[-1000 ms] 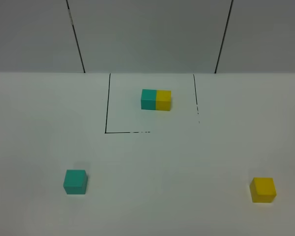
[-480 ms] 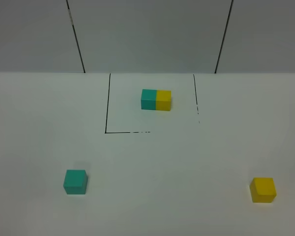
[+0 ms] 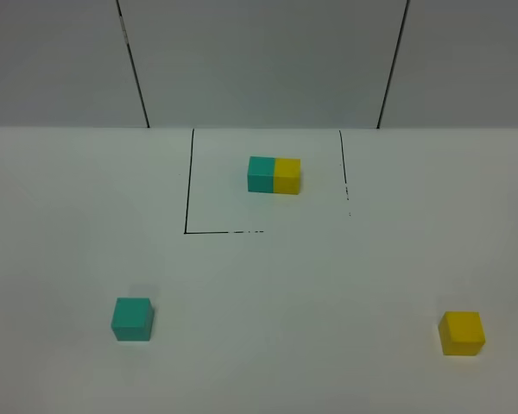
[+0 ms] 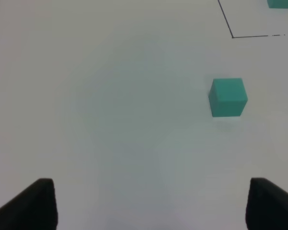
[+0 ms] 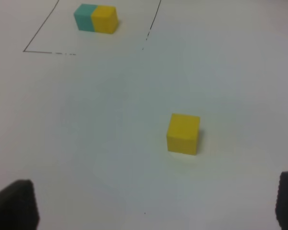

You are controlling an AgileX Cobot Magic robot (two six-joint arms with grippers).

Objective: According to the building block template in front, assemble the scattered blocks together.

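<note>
- teal cube (image 3: 132, 319) sits near-left on the white table (image 3: 285, 285), yellow cube (image 3: 462, 333) near-right, well apart, just bare tabletop between them
- two-colour template bar (image 3: 274, 175) is at the far side, teal half on the left, inside the black line box (image 3: 188, 185) and off all its drawn edges
- left gripper (image 4: 152, 203) has its jaws spread wide, gripping nothing; teal cube lies ahead, off to one side
- right gripper (image 5: 153, 201) is just as wide and empty; yellow cube sits ahead of the gap, touching neither finger
</note>
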